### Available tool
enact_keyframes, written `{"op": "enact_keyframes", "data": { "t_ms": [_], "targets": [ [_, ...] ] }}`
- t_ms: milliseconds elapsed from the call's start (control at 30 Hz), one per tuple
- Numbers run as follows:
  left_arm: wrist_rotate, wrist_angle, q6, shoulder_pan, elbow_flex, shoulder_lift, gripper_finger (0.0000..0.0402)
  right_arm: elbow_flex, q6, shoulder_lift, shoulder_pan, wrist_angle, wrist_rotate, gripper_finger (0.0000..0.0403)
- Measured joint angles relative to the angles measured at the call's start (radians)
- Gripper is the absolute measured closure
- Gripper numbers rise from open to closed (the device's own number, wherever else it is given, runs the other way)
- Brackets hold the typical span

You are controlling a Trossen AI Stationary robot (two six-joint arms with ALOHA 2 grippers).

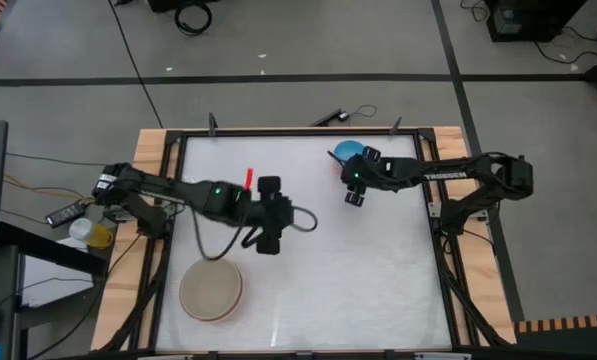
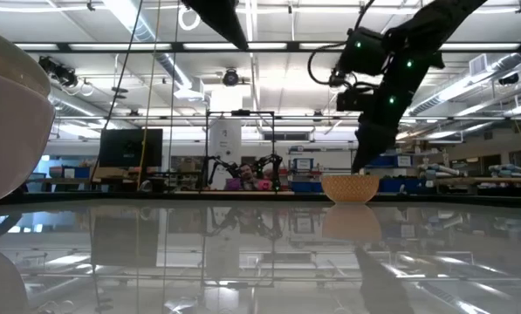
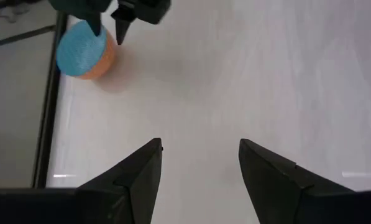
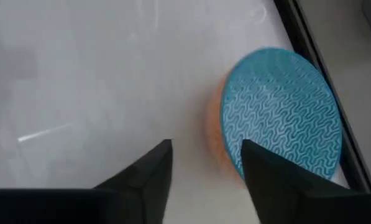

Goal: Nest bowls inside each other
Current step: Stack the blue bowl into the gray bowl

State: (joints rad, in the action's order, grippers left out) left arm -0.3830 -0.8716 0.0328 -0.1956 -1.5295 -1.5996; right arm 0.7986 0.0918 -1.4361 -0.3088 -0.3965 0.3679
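A bright blue bowl (image 4: 278, 106) sits inside a salmon-orange bowl (image 4: 212, 134) at the table's far edge, right of the middle. My right gripper (image 4: 207, 165) is open right at the near side of this stack's rim. My left gripper (image 3: 201, 165) is open over bare table near the middle, with nothing between its fingers. Near the front left, a grey-beige bowl (image 1: 210, 287) rests inside a cream-white bowl (image 2: 7, 113). My right gripper stands slanting down at the near rim (image 4: 235, 155) of the blue and orange stack, with one finger (image 4: 260, 168) in front of the rim. Whether that finger touches the bowls, I cannot tell. The stack rests on the table.
A black frame rail (image 1: 298, 131) runs around the white table top, close behind the blue and orange stack. A small red object (image 1: 248, 178) sticks up from the left arm. Bare table lies between the two stacks.
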Motion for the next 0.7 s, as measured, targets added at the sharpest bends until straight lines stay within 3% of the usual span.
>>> {"op": "enact_keyframes", "data": {
  "t_ms": [133, 233, 367, 567, 700],
  "targets": [
    [0.046, 0.035, 0.080, 0.065, -0.001, -0.019, 0.0184, 0.000, 0.036, -0.047, -0.063, 0.006, -0.064, 0.0176],
    [0.085, 0.068, 0.118, 0.108, -0.001, -0.039, 0.0184, 0.000, 0.051, -0.090, -0.094, 0.029, -0.069, 0.0185],
    [0.124, 0.088, 0.167, 0.157, -0.001, -0.063, 0.0184, 0.000, 0.087, -0.136, -0.121, 0.089, -0.059, 0.0240],
    [0.185, 0.091, 0.232, 0.221, 0.000, -0.099, 0.0198, 0.000, 0.081, -0.149, -0.133, 0.114, -0.139, 0.0376],
    [0.222, 0.076, 0.252, 0.247, 0.001, -0.122, 0.0221, -0.001, 0.069, -0.107, -0.082, 0.084, -0.305, 0.0377]
  ]
}}
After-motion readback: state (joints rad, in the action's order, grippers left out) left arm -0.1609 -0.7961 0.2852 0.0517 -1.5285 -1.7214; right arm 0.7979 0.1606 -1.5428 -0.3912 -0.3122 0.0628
